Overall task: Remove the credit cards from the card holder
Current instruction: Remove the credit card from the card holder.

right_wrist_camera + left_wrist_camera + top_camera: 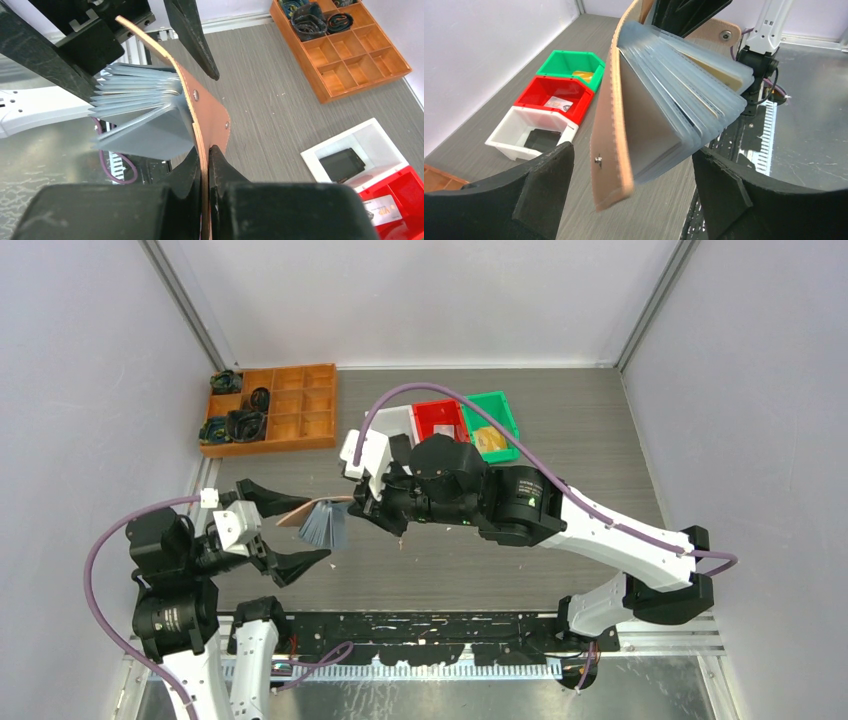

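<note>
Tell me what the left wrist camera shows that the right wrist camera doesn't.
Only the left wrist view: the green bin with something yellowish inside. Only the right wrist view: the orange organiser's compartments of black coils, and the right hand pinched shut on the pink cover of the card holder. Both: the holder's grey sleeves fanned open, the white bin with a black item inside, and the red bin.
</note>
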Motion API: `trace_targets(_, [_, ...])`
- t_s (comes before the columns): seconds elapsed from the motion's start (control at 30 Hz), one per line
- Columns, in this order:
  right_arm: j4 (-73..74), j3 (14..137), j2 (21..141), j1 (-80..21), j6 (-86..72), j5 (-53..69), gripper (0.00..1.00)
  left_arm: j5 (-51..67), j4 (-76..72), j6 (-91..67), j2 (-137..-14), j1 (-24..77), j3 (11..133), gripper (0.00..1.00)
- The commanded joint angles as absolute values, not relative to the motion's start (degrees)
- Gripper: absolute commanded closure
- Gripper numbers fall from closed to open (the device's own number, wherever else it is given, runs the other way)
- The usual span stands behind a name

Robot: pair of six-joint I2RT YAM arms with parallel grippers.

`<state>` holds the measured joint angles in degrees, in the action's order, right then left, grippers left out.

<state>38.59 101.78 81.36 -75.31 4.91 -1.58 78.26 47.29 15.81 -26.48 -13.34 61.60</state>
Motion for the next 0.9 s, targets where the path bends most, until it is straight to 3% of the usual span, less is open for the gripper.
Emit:
trace_targets(0.0, [30.8, 102.6, 78.4, -75.5, 3.2, 2.9, 1.00, 75.6, 46.4, 18.3, -26.0, -13.3, 63.1, 0.14])
trace_targets(0.5, [28.0, 94.2, 71.8, -75.5, 5.3, 8.3, 1.00, 68.7, 36.2, 13.4, -25.7, -13.2, 63.0, 0.23])
trace_targets(0.87, [27.9, 95.4, 73.5, -75.5, 5.7, 10.8, 1.00, 72.6, 22.3, -7.9, -25.5, -13.1, 60.1, 0.19])
